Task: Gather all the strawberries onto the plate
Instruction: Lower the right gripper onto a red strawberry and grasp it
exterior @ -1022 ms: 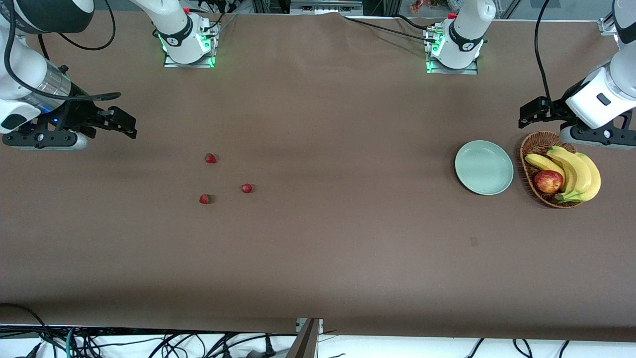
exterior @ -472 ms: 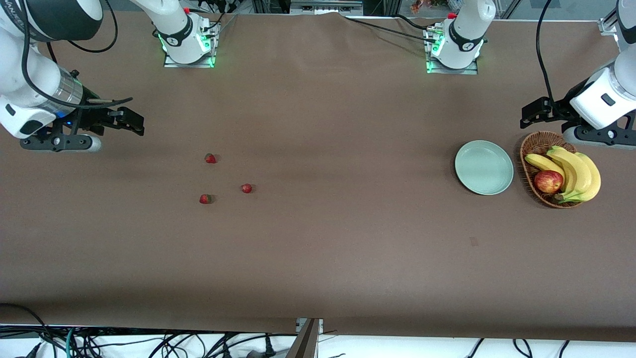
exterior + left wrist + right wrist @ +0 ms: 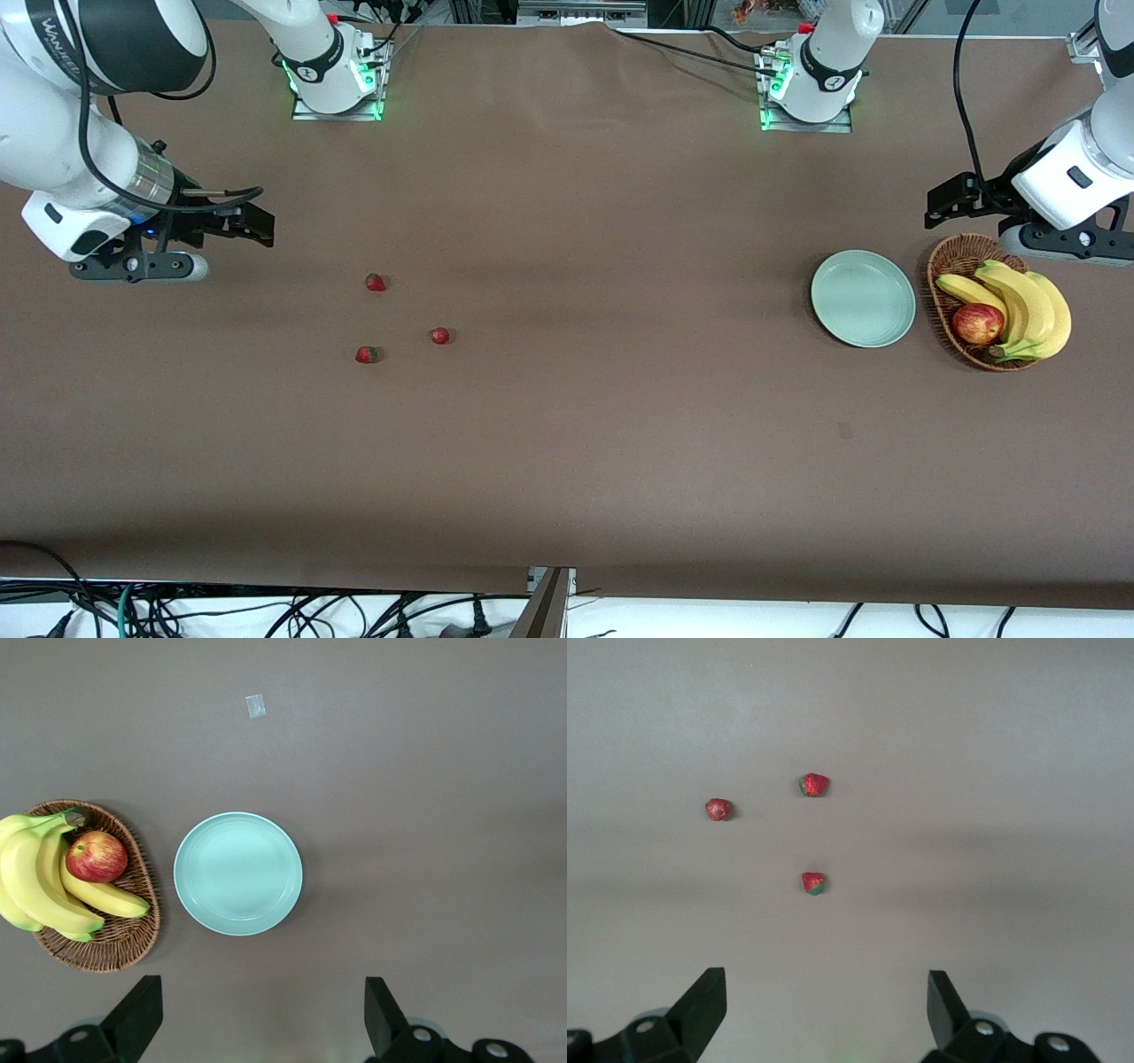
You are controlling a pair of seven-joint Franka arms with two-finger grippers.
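Three small red strawberries (image 3: 376, 283) (image 3: 439, 336) (image 3: 366, 355) lie apart on the brown table, toward the right arm's end. The right wrist view shows the strawberries (image 3: 814, 785) (image 3: 718, 809) (image 3: 813, 882) ahead of the fingers. My right gripper (image 3: 257, 226) (image 3: 827, 992) hangs open and empty over bare table, short of the berries. The pale green plate (image 3: 863, 298) (image 3: 237, 873) sits empty toward the left arm's end. My left gripper (image 3: 943, 202) (image 3: 263, 997) hovers open and empty over the table, just off the basket and the plate.
A wicker basket (image 3: 952, 255) (image 3: 115, 948) stands beside the plate, holding bananas (image 3: 1028, 306) (image 3: 35, 881) and a red-yellow apple (image 3: 978, 323) (image 3: 96, 857). A small pale patch (image 3: 844, 431) (image 3: 256, 706) marks the table nearer the front camera than the plate.
My right arm has swung in toward the strawberries, its gripper coming closer to them. The left arm has barely shifted. Berries, plate and basket have not moved.
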